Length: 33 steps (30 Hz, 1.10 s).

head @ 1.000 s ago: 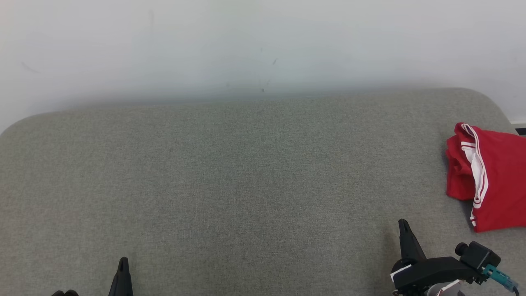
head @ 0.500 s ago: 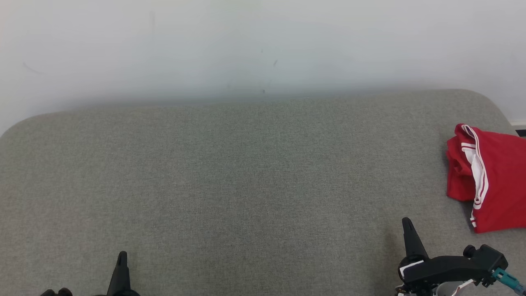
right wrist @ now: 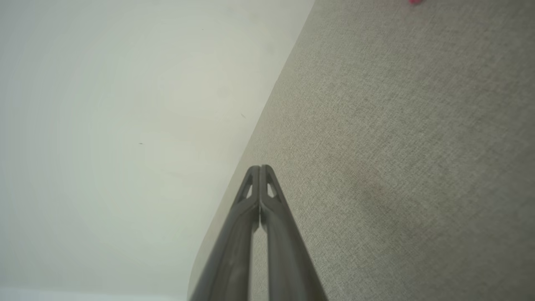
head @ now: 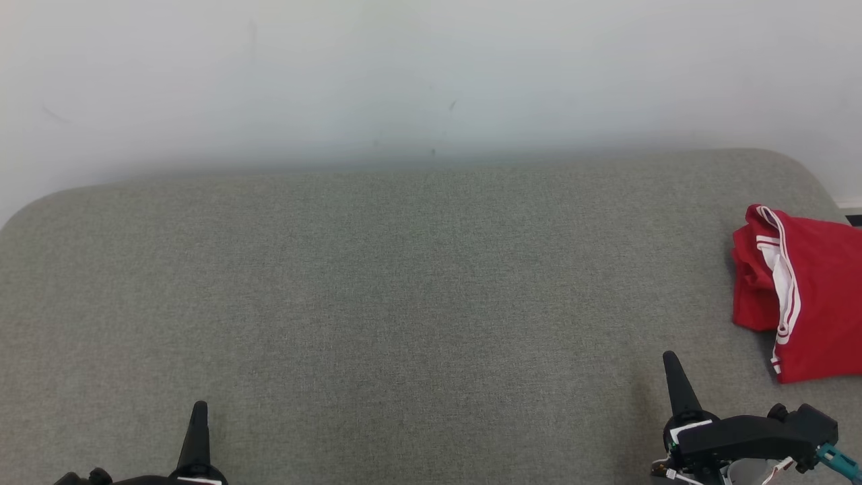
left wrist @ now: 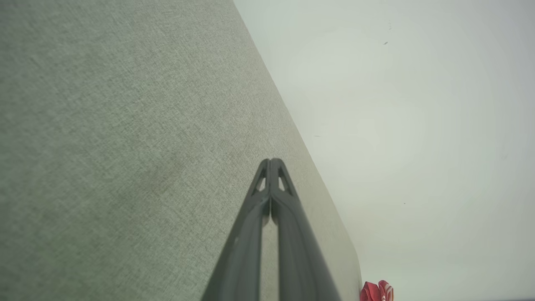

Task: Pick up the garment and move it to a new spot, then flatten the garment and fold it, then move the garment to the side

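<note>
The garment (head: 808,293) is red with white stripes and lies folded at the far right of the grey padded surface (head: 404,289), partly cut off by the head view's right edge. A red corner of the garment (left wrist: 377,292) also peeks in at the bottom of the left wrist view. My right gripper (head: 672,364) is at the lower right, left of and nearer than the garment, shut and holding nothing. My left gripper (head: 199,412) is at the lower left, far from the garment, shut and empty. In the wrist views, the left gripper (left wrist: 271,161) and the right gripper (right wrist: 260,167) each show both fingers pressed together.
A pale wall (head: 431,74) rises directly behind the grey surface. The surface has rounded back corners, and its right edge runs close by the garment. A dark strip (head: 854,217) shows beyond that edge.
Both grippers have crept slightly forward and the right one slightly rightward. The whole picture has shifted down a little, so the camera moved. The garment lies as before.
</note>
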{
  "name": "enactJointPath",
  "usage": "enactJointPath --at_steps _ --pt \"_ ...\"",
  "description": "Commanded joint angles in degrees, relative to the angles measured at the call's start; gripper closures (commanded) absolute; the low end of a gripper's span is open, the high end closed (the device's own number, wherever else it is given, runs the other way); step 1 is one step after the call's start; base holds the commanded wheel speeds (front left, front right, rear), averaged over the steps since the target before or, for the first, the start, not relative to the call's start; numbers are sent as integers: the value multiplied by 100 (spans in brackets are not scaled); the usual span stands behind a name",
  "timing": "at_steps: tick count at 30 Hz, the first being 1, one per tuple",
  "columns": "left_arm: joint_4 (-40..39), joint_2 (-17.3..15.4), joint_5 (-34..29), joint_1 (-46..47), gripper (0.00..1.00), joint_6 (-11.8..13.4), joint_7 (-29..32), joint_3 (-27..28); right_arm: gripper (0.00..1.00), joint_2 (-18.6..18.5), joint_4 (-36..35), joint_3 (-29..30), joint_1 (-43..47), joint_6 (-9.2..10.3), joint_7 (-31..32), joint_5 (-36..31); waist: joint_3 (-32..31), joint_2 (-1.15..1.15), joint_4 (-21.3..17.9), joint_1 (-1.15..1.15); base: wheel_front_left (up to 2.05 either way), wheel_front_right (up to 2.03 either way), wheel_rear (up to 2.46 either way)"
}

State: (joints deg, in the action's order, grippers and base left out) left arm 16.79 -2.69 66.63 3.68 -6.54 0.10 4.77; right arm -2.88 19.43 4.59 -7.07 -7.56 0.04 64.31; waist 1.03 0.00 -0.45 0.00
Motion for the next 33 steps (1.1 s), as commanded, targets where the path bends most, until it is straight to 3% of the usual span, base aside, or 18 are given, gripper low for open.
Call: enactJointPath --at_steps 1,33 --pt "-70 -24 116 117 100 -13 33 33 100 0 -81 16 -12 8 37 136 -2 0 1 0 0 0 0" --pt "-204 -27 1692 245 100 -72 433 132 100 2 -374 137 59 11 440 1833 -53 0 26 0 0 0 0"
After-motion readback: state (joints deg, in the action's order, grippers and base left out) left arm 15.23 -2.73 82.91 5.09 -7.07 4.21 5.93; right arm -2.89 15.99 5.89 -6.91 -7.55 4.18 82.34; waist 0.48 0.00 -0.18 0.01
